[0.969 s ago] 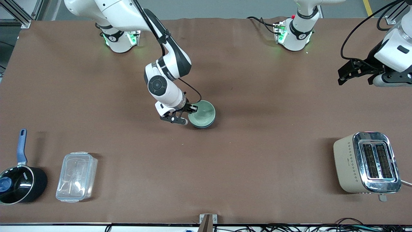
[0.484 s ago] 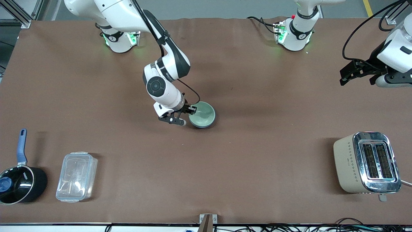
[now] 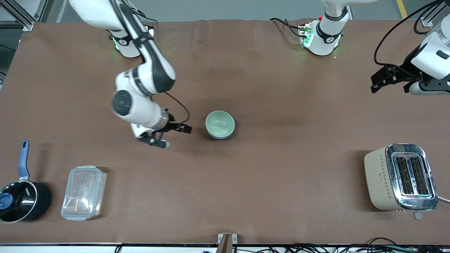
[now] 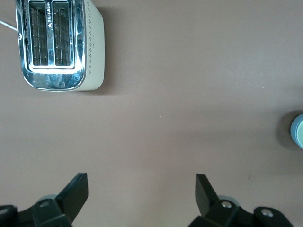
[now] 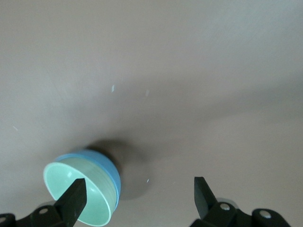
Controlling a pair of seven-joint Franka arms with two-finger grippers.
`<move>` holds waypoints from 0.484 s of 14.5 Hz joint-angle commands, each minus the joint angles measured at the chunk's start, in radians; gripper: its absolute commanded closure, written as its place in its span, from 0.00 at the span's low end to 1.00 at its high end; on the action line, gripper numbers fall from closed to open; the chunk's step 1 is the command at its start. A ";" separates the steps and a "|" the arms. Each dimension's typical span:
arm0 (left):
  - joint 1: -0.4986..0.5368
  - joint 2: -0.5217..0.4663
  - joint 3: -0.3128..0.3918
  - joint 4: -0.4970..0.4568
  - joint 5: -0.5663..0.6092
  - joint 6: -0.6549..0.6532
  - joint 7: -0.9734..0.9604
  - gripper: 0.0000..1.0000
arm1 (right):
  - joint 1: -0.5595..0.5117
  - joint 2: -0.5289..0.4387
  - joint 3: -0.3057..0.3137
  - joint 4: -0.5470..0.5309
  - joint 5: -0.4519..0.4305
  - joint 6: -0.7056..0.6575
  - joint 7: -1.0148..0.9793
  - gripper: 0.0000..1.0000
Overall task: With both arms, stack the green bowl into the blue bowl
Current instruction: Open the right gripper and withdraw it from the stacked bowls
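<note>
The green bowl (image 3: 220, 123) sits nested in the blue bowl (image 3: 222, 137) in the middle of the table; only the blue bowl's rim and outer wall show under it. My right gripper (image 3: 173, 136) is open and empty, apart from the bowls, toward the right arm's end of the table. In the right wrist view the green bowl (image 5: 75, 194) lies inside the blue bowl (image 5: 108, 166), beside one finger of my open right gripper (image 5: 139, 195). My left gripper (image 3: 389, 87) waits open and empty in the air at the left arm's end. It shows open in its wrist view (image 4: 142, 190).
A beige toaster (image 3: 400, 177) stands near the front camera at the left arm's end, also in the left wrist view (image 4: 59, 45). A black saucepan with a blue handle (image 3: 21, 200) and a clear lidded container (image 3: 83, 192) sit at the right arm's end.
My right gripper has let go of the bowl's rim and drawn away toward the right arm's end. The bowls have stayed put. The left gripper stayed where it was.
</note>
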 commanded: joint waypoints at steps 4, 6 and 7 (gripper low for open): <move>0.004 -0.008 0.003 -0.001 -0.018 -0.002 0.034 0.00 | -0.210 -0.184 -0.019 -0.033 -0.268 -0.094 -0.099 0.00; 0.005 -0.006 0.003 0.003 -0.018 -0.002 0.026 0.00 | -0.263 -0.214 -0.021 -0.040 -0.323 -0.114 -0.126 0.00; 0.004 -0.008 0.003 0.008 -0.010 -0.002 0.025 0.00 | -0.289 -0.230 -0.021 -0.040 -0.358 -0.139 -0.131 0.00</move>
